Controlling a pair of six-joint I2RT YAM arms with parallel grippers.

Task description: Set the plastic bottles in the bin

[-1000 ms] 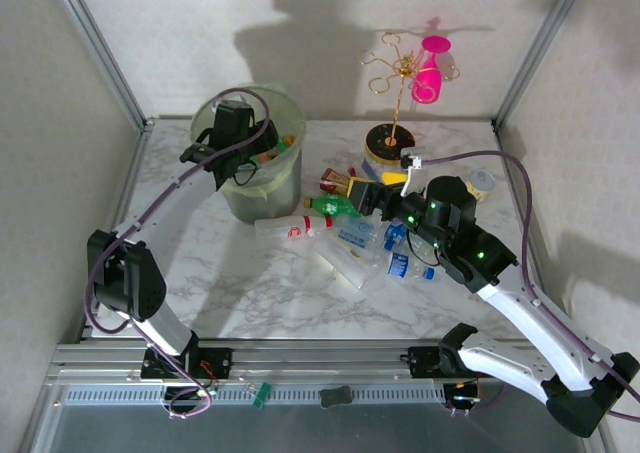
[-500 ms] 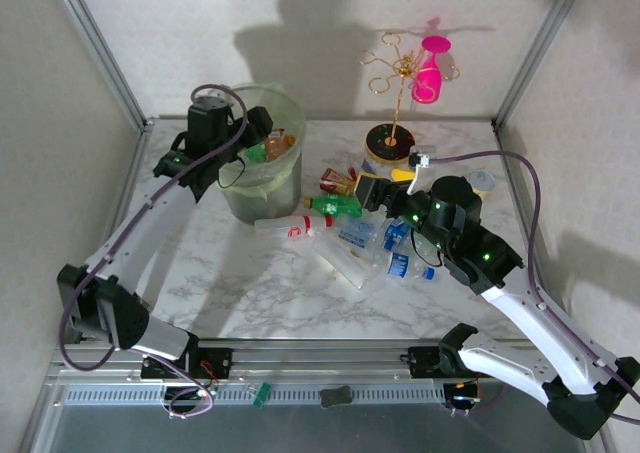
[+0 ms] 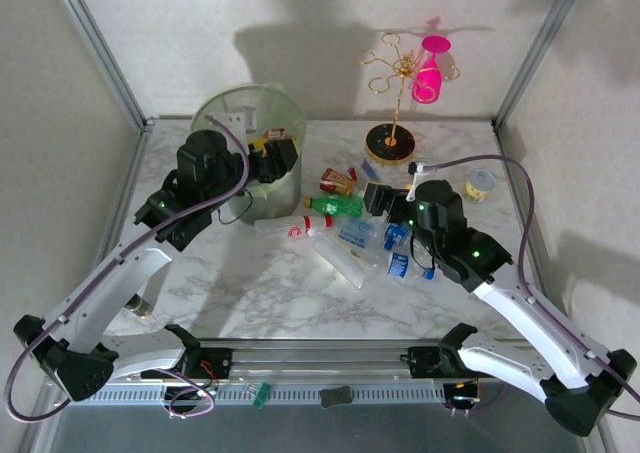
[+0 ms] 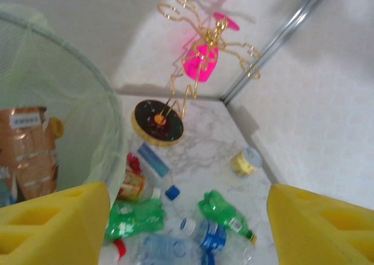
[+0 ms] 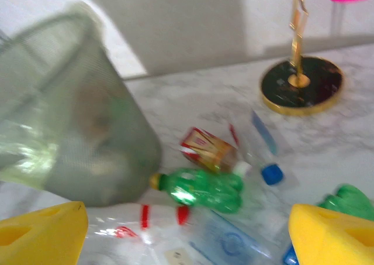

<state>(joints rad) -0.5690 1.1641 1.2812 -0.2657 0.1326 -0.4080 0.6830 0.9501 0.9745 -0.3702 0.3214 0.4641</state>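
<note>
The marble table [image 3: 260, 283] carries the bin [image 3: 280, 188] at far left, a heap of bottles [image 3: 350, 235] mid-table, a gold stand [image 3: 388, 143] behind them, and a small jar [image 3: 481, 185] at right.

You are working in a robotics lab cell; plain white panels [image 3: 300, 23] close it in on three sides, held by aluminium posts [image 3: 100, 48]; the marble-look tabletop [image 3: 260, 283] ends at a slotted metal rail [image 3: 330, 358], where the left arm [image 3: 110, 283] and right arm [image 3: 530, 318] are bolted.
</note>
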